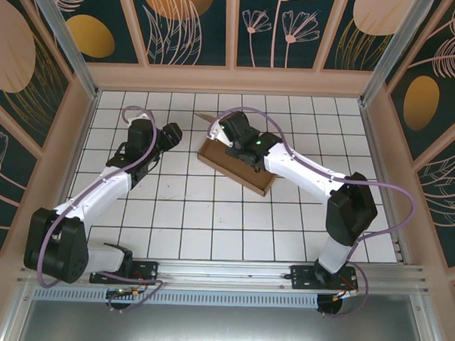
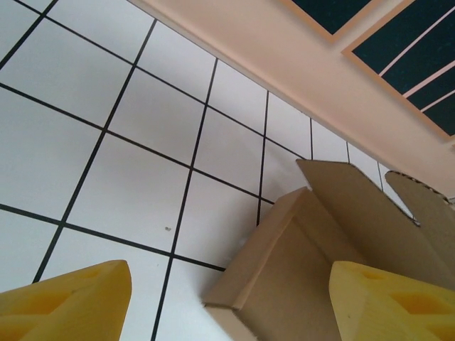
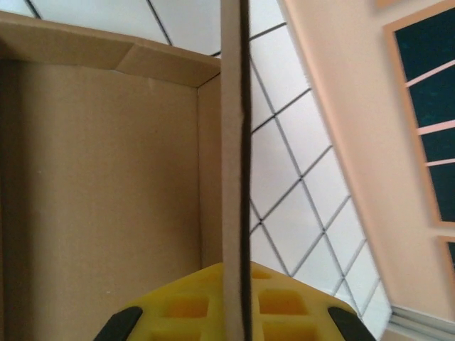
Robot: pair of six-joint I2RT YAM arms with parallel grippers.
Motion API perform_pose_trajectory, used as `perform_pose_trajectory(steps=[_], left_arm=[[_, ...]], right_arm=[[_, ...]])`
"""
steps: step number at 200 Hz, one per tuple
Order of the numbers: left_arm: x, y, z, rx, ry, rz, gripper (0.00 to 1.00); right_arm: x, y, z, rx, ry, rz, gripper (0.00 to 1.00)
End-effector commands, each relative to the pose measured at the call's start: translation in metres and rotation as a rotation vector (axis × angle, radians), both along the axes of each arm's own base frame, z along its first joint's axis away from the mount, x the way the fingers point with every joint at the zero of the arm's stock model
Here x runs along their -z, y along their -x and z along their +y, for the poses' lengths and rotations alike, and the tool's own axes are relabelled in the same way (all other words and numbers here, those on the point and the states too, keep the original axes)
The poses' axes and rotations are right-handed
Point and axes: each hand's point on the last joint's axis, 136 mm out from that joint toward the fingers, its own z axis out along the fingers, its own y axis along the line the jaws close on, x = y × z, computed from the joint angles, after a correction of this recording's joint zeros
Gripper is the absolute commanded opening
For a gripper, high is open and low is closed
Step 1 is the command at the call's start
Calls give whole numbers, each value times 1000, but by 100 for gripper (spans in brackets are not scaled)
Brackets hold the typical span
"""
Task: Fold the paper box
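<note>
Partly folded brown paper box, flap upright

The tabletop is lit brightly and evenly from above, and only faint, soft shadows are cast on it. In the right wrist view the box is rendered slightly blurred.

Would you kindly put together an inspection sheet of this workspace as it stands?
Surface: white tiled table with black grid lines.
Job's things: paper box, brown cardboard, partly folded, one flap standing upright, right of centre.
Clutter: nothing seen.
Grippers: left gripper open and empty, near the box's corner; right gripper shut on the upright flap.
Cables: purple cables run along both arms.
Surroundings: beige frame with dark patterned panels; aluminium rail at the near edge.
</note>
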Motion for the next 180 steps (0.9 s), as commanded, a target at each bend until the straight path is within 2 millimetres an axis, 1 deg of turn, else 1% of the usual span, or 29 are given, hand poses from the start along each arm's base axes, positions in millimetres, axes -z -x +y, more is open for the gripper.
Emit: perform_pose_trajectory(steps=[1, 9, 24, 30, 32, 42, 54, 64, 68, 76, 84, 92, 97, 106, 110, 113, 115, 122, 134, 145, 156, 163, 171, 173, 180], left_arm=[[-6, -7, -1, 23, -17, -14, 73], [-9, -8, -3, 35, -11, -26, 73], [-16, -12, -7, 79, -28, -64, 74], [-17, -13, -8, 96, -52, -76, 75], [-18, -13, -8, 102, -60, -80, 75], [-22, -15, -8, 126, -108, -107, 75], [-34, -15, -11, 179, -172, -169, 75], [-39, -13, -19, 250, -212, -220, 73], [-43, -13, -23, 279, -224, -244, 72], [-46, -12, -30, 319, -219, -275, 70], [-54, -10, -40, 373, -196, -321, 70], [-63, -10, -46, 395, -180, -356, 69], [-68, -12, -44, 381, -185, -373, 71], [-78, -13, -38, 349, -211, -423, 75], [-83, -11, -38, 351, -228, -462, 78], [-87, -10, -38, 353, -238, -494, 80], [-88, -9, -38, 354, -241, -508, 82], [-93, -7, -38, 357, -251, -553, 84], [-98, -8, -49, 435, -287, -576, 85], [-99, -12, -56, 492, -335, -571, 82], [-100, -19, -56, 499, -364, -569, 82], [-99, -26, -55, 506, -372, -561, 81], [-93, -33, -51, 504, -377, -543, 78], [-102, -36, -50, 501, -377, -563, 78], [-107, -42, -45, 489, -366, -581, 76]], right_arm=[[-12, -9, 0, -78, 128, -139, 3], [-6, -9, -1, -108, 171, -154, 4], [-6, -7, 2, -158, 188, -177, 4], [-12, -6, 4, -181, 161, -169, 4], [-16, -4, 5, -188, 144, -169, 5], [-28, 3, 11, -253, 71, -119, 5], [-41, 14, 17, -355, -13, -42, 6], [-49, 17, 15, -411, -71, 20, 6], [-49, 17, 13, -419, -81, 46, 6], [-57, 17, 13, -445, -115, 93, 6], [-62, 13, 10, -455, -146, 140, 8], [-67, 7, 5, -451, -175, 175, 14], [-70, 2, 2, -446, -197, 180, 21], [-81, -10, 0, -428, -255, 141, 40], [-87, -13, 2, -425, -289, 123, 47], [-91, -14, 6, -431, -315, 115, 50], [-94, -20, -1, -412, -337, 111, 52], [-106, -26, -3, -416, -404, 100, 56], [-118, -31, -7, -429, -484, 89, 58], [-117, -38, -14, -419, -505, 79, 58], [-112, -44, -22, -395, -501, 62, 57], [-111, -49, -30, -372, -531, 56, 56], [-118, -51, -40, -364, -600, 34, 56], [-120, -51, -43, -364, -622, 31, 56], [-131, -54, -61, -335, -716, -11, 58]])
